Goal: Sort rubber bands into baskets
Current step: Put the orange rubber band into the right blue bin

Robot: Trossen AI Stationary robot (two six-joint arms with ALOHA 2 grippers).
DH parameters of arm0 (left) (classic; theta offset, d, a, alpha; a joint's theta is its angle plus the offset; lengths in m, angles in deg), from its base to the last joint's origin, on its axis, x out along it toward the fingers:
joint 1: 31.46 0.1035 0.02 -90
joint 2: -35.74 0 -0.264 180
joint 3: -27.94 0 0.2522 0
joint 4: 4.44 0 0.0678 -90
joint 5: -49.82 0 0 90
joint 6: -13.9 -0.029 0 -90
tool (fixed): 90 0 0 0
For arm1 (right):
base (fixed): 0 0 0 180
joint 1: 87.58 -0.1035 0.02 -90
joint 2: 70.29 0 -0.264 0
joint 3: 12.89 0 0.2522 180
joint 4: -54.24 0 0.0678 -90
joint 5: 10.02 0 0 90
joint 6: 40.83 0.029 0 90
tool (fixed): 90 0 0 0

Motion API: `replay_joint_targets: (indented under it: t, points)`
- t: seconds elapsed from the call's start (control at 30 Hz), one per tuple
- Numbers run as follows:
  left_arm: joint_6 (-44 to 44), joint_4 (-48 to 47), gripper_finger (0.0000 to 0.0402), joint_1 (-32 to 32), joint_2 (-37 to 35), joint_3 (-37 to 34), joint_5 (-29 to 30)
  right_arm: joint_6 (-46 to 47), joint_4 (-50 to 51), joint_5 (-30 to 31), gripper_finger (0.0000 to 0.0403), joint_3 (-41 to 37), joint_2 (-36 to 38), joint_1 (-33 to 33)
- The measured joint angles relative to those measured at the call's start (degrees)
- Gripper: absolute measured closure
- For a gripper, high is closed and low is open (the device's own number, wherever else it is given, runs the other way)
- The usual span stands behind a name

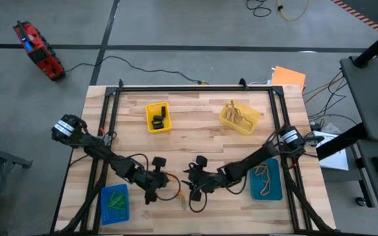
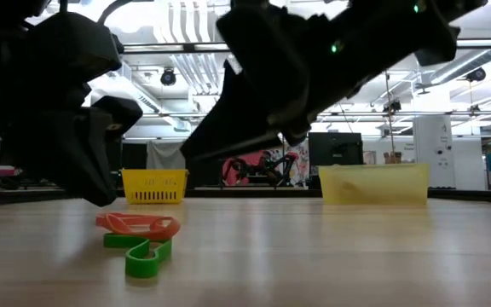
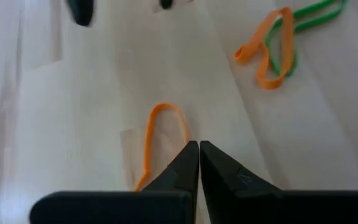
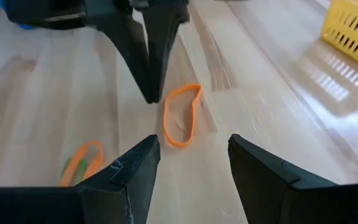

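Observation:
A loose orange rubber band (image 4: 181, 116) lies flat on the wooden table (image 1: 195, 141) between my two grippers; it also shows in the left wrist view (image 3: 162, 127). My left gripper (image 3: 199, 148) is shut, its tips pointing down at that band's edge (image 4: 166, 99). My right gripper (image 4: 192, 142) is open and empty, just to the right of the band. An orange band and a green band (image 3: 278, 46) lie tangled together nearer the front edge, also in the low view (image 2: 140, 234). My left gripper has its shut fingertips (image 4: 151, 93) coming down from above right at one end of the orange band (image 3: 187, 138). The band lies flat on the table. I cannot tell whether the tips pinch it, press on it or only stand beside it.
The bright yellow basket (image 1: 157, 117) holds black bands at the back left. The pale yellow basket (image 1: 239, 118) stands at the back right. The blue basket (image 1: 115, 203) with green bands is front left, and the teal basket (image 1: 266, 179) front right.

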Motion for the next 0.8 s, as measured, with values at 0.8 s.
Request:
replay_joint_targets:
  t: [0.8]
  points:
    - [-0.77, 3.91, 0.0329, 0.35, 0.46, -4.84, 0.57, -1.97, -0.3, 0.02, 0.0216, 2.34, -0.65, 0.55]
